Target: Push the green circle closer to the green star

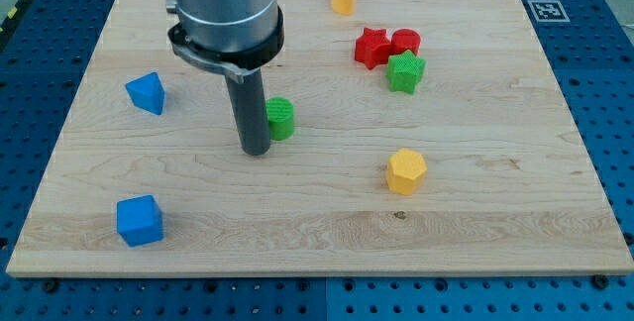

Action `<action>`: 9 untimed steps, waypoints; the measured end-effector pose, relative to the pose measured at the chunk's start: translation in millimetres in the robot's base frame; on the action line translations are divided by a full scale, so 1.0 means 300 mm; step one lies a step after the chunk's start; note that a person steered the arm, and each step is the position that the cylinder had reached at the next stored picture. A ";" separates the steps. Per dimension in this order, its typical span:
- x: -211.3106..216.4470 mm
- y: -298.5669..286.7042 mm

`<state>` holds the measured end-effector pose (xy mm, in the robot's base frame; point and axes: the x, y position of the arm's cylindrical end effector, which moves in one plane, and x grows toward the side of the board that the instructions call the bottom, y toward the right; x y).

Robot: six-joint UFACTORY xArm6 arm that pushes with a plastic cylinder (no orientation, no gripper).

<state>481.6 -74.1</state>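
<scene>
While the green circle stands upright as a short round block left of the board's middle, showing no clear facing, my tip touches its left side; the rod carries no pincer. Well to the right and farther back sits the green star, touching a red star. No readable writing shows.

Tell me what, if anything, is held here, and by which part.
Nothing is held. My tip only rests against the left side of the green circle.
</scene>
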 end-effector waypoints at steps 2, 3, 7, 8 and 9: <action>-0.026 0.089; -0.069 0.099; -0.231 0.102; -0.231 0.174; -0.231 0.235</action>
<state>412.2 -3.7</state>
